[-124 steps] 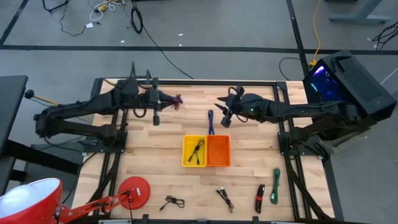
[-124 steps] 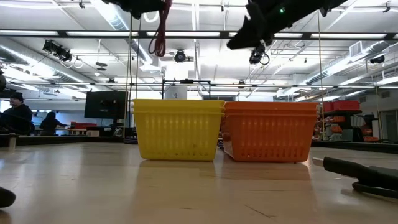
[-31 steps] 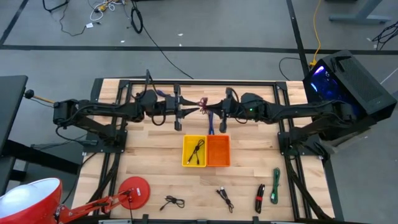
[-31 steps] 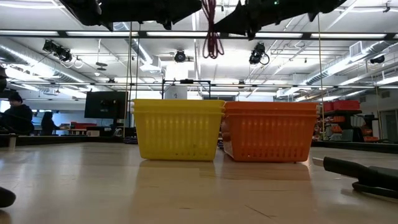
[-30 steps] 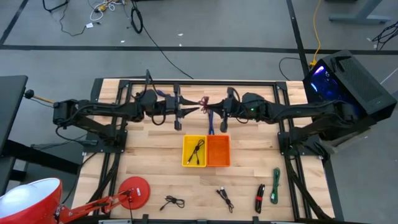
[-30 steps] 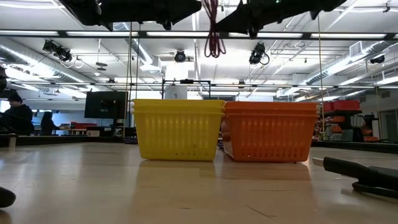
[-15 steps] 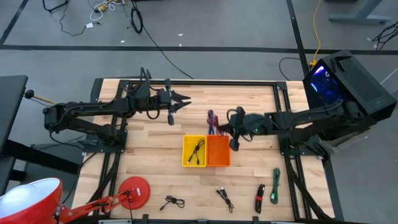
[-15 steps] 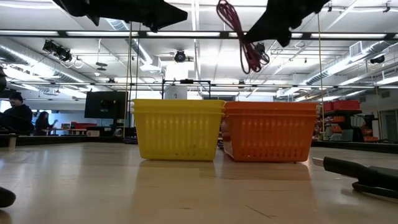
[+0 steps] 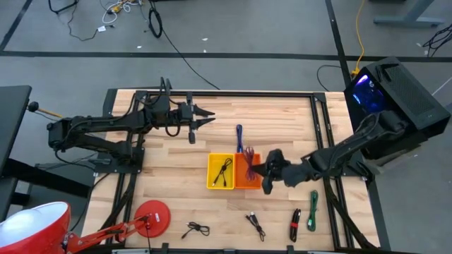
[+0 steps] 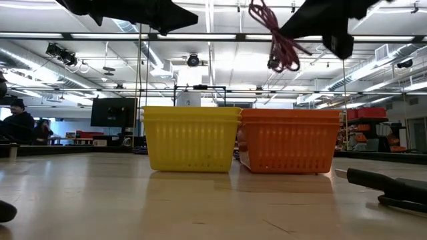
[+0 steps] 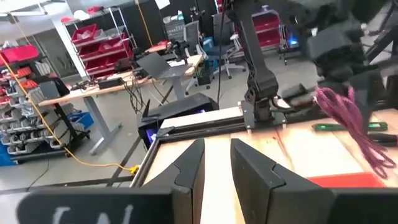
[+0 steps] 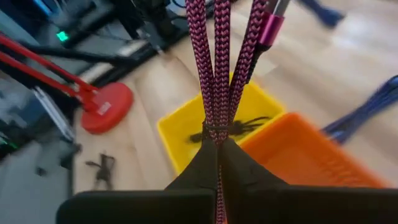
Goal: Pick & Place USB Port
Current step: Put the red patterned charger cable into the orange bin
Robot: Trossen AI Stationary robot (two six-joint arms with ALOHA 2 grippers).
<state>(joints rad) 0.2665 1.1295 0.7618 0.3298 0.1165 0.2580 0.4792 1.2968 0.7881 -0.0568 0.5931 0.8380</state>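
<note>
High view: right gripper [image 9: 263,171] over the orange bin [image 9: 248,176], jaws pinched shut on a bundled magenta braided USB cable [image 9: 249,156] that hangs well above the bin. Beside it and touching, the yellow bin [image 9: 220,171] with a black cable [image 9: 225,168] coiled inside. Just beyond the bins, a blue cable [image 9: 239,135] lying on the wooden table [image 9: 176,190]. Left gripper [image 9: 205,116] held up over the far left part of the table, well apart from the bins — fingers spread, nothing between them.

Along the near edge: a red round lamp base [image 9: 152,215], two small black cables [image 9: 195,229] and [image 9: 256,224], a red-and-black cable bundle [image 9: 295,224], a green cable bundle [image 9: 313,209]. Off the table's right side, a dark computer case [image 9: 397,88] glowing purple.

Right wrist view: closed fingertips [image 12: 208,158] clamped on the magenta strands [image 12: 214,68], a metallic pink plug sleeve [image 12: 271,29] at the upper edge, plug tip cut off by the frame. Yellow bin [image 12: 186,130] and orange bin [image 12: 298,155] blurred beneath.

Left wrist view: open fingers [image 11: 190,167], the magenta cable [image 11: 348,118] dangling farther off under the other arm; white marks on the dark body at the bottom, too blurred to read. No legible brand or label anywhere.

Low view: cable [image 10: 280,40] hanging high above the orange bin [image 10: 288,141]; both grippers mostly cut off by the top edge. A person [image 10: 17,123] seated far in the room, at the left.
</note>
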